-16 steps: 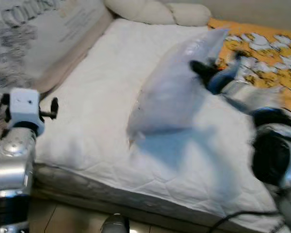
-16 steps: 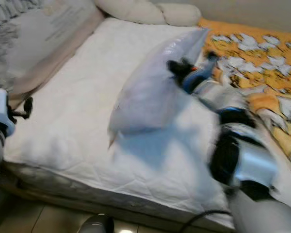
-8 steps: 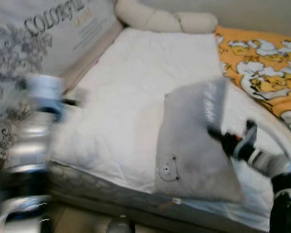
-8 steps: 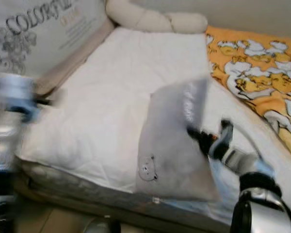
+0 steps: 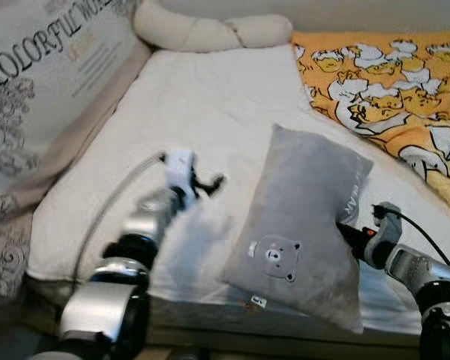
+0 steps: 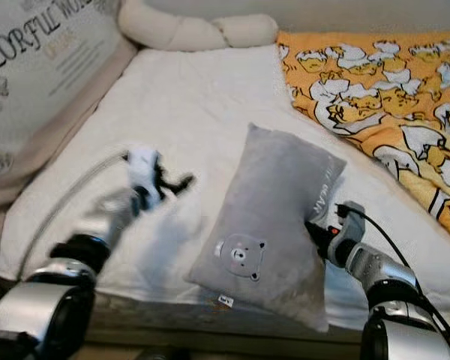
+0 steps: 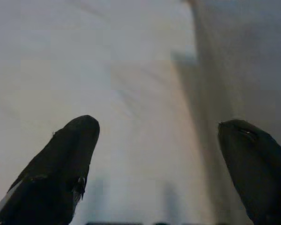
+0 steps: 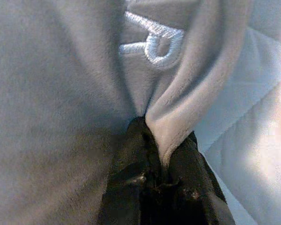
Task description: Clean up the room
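Grey pillow flat on white mattress, right gripper pinching its side seam fold, left gripper spread wide, just beside pillow's opposite edge.

— That grey pillow was swinging up in the air a second ago; now it's lying flat on the white mattress.

— And the left gripper has reached out over the bed, fingers spread, just beside it.
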`<state>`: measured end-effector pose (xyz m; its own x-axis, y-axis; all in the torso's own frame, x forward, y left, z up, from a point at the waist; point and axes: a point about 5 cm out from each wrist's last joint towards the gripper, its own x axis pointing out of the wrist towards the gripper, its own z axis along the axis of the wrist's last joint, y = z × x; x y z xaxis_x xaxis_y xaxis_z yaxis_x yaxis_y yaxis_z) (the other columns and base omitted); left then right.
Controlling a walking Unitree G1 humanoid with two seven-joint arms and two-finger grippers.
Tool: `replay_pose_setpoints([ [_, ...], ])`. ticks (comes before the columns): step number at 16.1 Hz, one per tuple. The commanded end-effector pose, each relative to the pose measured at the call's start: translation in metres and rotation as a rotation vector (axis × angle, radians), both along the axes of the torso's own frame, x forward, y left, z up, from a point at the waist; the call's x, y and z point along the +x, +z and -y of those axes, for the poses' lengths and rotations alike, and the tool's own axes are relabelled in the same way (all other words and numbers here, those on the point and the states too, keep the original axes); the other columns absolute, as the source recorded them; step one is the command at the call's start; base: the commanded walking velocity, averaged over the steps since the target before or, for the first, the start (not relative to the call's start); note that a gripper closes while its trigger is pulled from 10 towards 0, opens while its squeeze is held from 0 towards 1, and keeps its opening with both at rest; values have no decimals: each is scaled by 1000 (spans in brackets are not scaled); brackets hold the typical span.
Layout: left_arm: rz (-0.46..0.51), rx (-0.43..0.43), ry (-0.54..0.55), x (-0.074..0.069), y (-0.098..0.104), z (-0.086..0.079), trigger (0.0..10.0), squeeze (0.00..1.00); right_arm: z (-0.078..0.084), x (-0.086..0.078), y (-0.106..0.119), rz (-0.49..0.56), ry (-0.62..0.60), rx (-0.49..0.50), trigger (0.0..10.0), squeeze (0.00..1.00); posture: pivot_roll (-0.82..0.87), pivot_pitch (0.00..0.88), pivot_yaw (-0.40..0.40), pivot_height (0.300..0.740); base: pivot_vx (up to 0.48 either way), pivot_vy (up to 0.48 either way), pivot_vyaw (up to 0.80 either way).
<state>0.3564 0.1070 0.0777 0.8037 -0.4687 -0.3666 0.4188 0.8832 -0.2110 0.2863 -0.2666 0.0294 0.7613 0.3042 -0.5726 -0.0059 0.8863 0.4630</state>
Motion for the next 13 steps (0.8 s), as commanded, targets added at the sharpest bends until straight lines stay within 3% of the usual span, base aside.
replay_pose_setpoints([
  [1, -20, -37, -22, -2, -4, 7, 10000, 1000, -2, -11, -12, -65, 27, -16, 0, 0, -67, 0, 133, 740, 0, 0, 0],
  [3, -76, -117, -57, -10, -14, 25, 10000, 1000, 4, -16, -12, -79, 27, -29, 0, 0, -101, 0, 133, 740, 0, 0, 0],
  [7, -231, -498, -111, -36, -29, 66, 10000, 1000, 10, -23, -9, -89, 55, -29, 0, 0, -166, 0, 138, 740, 0, 0, 0],
  [11, -299, -614, -254, -60, -35, 107, 10000, 1000, -3, -19, -6, -77, 99, -6, 0, 0, -162, 0, 126, 740, 0, 0, 0],
  [13, -312, -580, -331, -69, -38, 117, 10000, 1000, -11, -17, -5, -72, 118, 6, 0, 0, -156, 0, 120, 740, 0, 0, 0],
])
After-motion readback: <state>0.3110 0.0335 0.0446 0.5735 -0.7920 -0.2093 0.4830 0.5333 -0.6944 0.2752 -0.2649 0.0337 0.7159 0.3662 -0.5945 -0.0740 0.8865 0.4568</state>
